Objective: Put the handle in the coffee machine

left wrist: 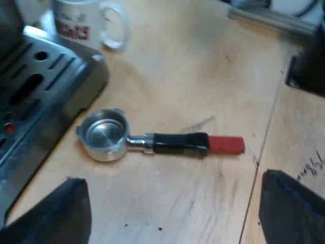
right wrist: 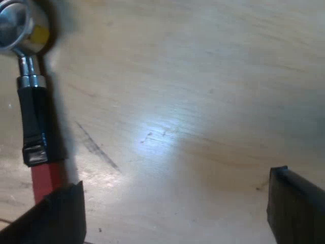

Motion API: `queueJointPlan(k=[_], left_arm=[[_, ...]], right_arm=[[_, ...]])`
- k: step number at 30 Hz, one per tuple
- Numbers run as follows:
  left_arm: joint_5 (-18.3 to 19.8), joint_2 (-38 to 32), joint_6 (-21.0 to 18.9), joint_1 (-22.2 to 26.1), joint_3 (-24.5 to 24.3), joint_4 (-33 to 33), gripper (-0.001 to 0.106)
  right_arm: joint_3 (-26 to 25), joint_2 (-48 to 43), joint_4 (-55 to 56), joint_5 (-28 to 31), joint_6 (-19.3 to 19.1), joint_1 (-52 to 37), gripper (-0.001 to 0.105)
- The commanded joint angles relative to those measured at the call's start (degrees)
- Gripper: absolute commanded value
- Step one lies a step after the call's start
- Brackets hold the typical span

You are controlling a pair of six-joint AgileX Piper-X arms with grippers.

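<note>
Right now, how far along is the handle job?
Done: nothing; the holder lies loose on the table beside the espresso machine. In hand: nothing; left gripper and right gripper are open and empty over the table. Remaining: grasp the holder, lift it, lock it into the machine's front.

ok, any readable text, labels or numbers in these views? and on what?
On the mug, red print: too blurred to read.
On the table, dark handwriting: too blurred to read.
On the holder and the espresso machine: no text seen.
</note>
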Motion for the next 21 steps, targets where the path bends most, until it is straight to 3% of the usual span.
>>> queueJointPlan(k=[1,8,13,16,21], left_arm=[[0.66,1.48,2.1,-2.5,-0.48,-0.68,0.07],[0.34,4.24,2.09,-9.71,-0.48,-0.68,0.07],[-2.95,5.19,2.09,-13.14,-0.48,-0.68,0.07],[-3.52,5.17,1.76,-13.51,-0.16,-0.78,0.07],[-3.52,4.99,0.68,-13.51,-0.18,-0.57,0.07]], right_arm=[[-0.5,1.17,-0.96,2.02,3.06,4.59,0.074],[-0.5,6.67,-4.14,9.25,13.59,17.98,0.074],[-0.5,10.8,-7.03,9.29,17.07,23.31,0.072],[-0.5,13.79,-7.1,9.29,17.39,25.33,0.062],[-0.24,18.76,-7.1,9.66,20.29,28.0,0.036]])
